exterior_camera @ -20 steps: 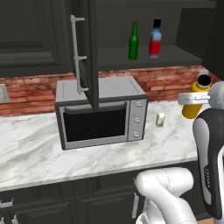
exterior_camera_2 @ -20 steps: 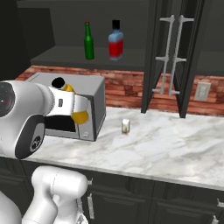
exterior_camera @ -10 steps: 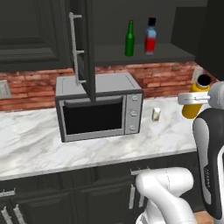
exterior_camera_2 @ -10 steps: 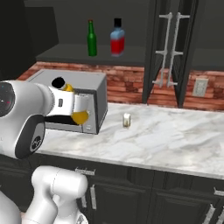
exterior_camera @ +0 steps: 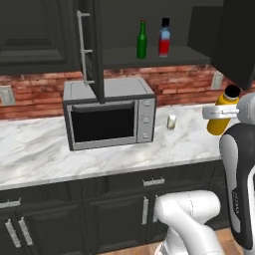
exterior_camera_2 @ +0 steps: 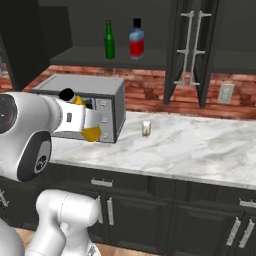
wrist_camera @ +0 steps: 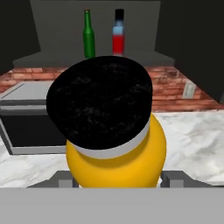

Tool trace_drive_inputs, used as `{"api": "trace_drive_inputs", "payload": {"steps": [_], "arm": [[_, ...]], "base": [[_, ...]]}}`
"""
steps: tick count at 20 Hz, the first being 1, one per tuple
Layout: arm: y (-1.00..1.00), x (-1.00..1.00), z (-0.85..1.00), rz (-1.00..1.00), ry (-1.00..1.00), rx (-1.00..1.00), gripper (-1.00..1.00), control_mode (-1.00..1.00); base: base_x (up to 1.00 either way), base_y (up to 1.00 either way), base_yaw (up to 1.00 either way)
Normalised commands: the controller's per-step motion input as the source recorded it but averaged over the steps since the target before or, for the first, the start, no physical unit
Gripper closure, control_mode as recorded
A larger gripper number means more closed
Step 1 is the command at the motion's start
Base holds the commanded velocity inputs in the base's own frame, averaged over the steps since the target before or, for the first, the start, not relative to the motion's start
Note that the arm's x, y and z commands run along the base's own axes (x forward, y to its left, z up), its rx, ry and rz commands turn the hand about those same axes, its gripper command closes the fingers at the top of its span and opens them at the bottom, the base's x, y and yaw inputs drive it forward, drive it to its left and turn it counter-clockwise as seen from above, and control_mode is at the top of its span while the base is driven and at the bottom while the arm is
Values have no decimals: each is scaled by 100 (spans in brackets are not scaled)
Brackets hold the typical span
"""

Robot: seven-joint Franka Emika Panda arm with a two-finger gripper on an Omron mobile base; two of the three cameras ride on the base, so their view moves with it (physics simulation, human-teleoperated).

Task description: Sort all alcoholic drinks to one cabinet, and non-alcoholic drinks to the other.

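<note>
Hand view puts the yellow-orange bottle [wrist_camera: 116, 153] dead centre at the bottom of the frame, its black cap filling the middle, with the gripper [wrist_camera: 117, 178] clamped on its body: the jaws grip it from both sides, low down, and the dark finger tips [wrist_camera: 171, 176] show at either flank. The bottle's long axis runs up from the jaws toward the cap, roughly upright to judge by the left base view, where the yellow-orange bottle [exterior_camera: 221, 113] sits at the right edge of the frame, held off the marble surface [exterior_camera: 45, 149].

Straight beyond the cap, at the top of the hand view, the open cabinet shelf [wrist_camera: 52, 57] carries the green bottle [wrist_camera: 89, 35] and the blue-and-red bottle [wrist_camera: 118, 33] side by side, near each other but apart. That cabinet appears to be the alcoholic one, so this bottle probably belongs in the other.

In the right base view, open door edges [exterior_camera_2: 192, 50] hang at upper right, though what lies behind them is too dark to tell. The small cream container [exterior_camera_2: 146, 128] stands alone on the surface, between the microwave [exterior_camera_2: 85, 102] and that cabinet, with bare marble around it.
</note>
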Motion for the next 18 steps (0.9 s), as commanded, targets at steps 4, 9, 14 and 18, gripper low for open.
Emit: {"api": "trace_drive_inputs", "payload": {"steps": [4, 9, 14, 18], "arm": [[0, 0, 0, 0, 0, 0, 100, 100], [0, 0, 0, 0, 0, 0, 100, 100], [0, 0, 0, 0, 0, 0, 100, 100], [0, 0, 0, 0, 0, 0, 100, 100]], "base": [[-50, -27, 0], [-48, -32, 0], [-20, -40, 0], [-3, -44, 0]]}}
